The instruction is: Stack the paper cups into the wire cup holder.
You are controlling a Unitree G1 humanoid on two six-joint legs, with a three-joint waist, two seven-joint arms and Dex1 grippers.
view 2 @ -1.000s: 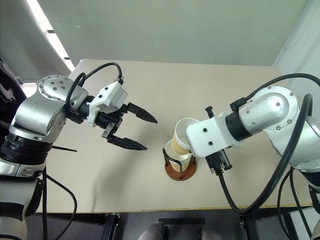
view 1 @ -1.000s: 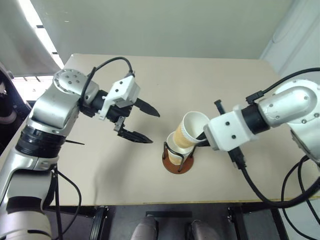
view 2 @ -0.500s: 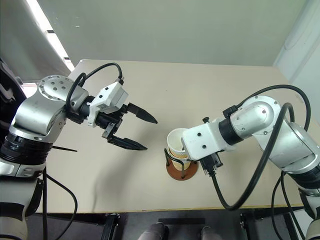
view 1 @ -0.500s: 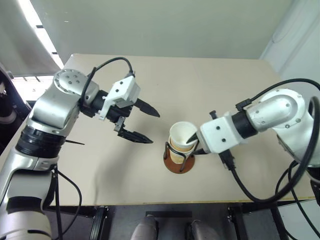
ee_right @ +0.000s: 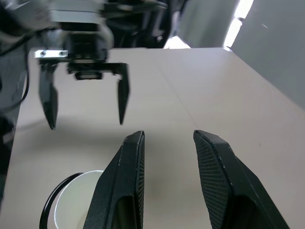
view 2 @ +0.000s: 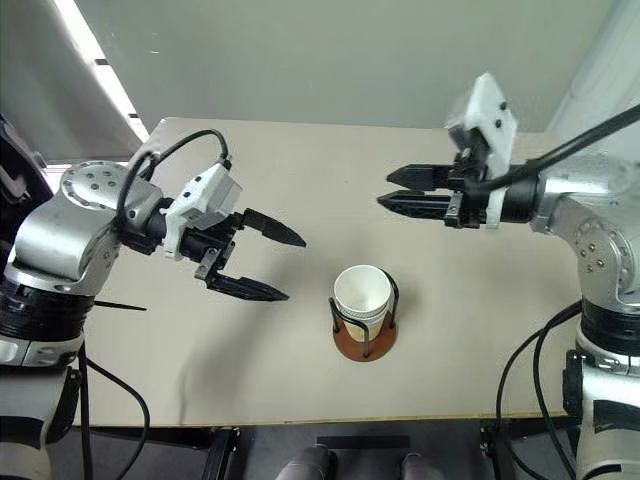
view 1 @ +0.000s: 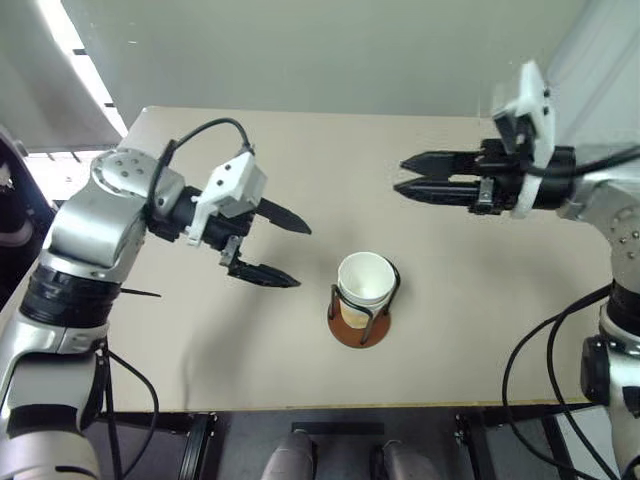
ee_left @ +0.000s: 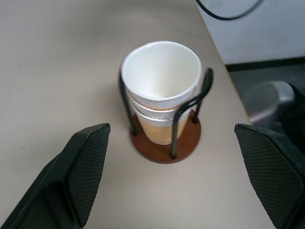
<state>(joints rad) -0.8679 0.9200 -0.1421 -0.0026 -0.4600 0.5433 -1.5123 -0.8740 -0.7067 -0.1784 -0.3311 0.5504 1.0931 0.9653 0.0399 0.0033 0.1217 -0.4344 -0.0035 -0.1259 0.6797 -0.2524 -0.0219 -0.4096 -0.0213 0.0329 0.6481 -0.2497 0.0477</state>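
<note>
The paper cups [view 1: 365,283] sit nested, upright, white insides showing, inside the wire cup holder [view 1: 357,329] near the table's front middle. Its black wire loops [ee_left: 204,90] hug the stack above the reddish-brown base [ee_left: 187,143]. My left gripper [view 1: 302,257] hovers left of the holder, open wide and empty, pointing at the cups. My right gripper [view 1: 400,175] hangs above the table behind and to the right of the holder. It points left, its fingers [ee_right: 132,181] a little apart with nothing between them.
The beige table [view 1: 250,360] carries only the holder with its cups. Its front edge [view 1: 330,408] runs close below the holder. A wall stands behind the table.
My right gripper let go of the top cup, which dropped into the stack in the holder. That arm then rose and swung away to the back right. The left arm has hardly moved.
</note>
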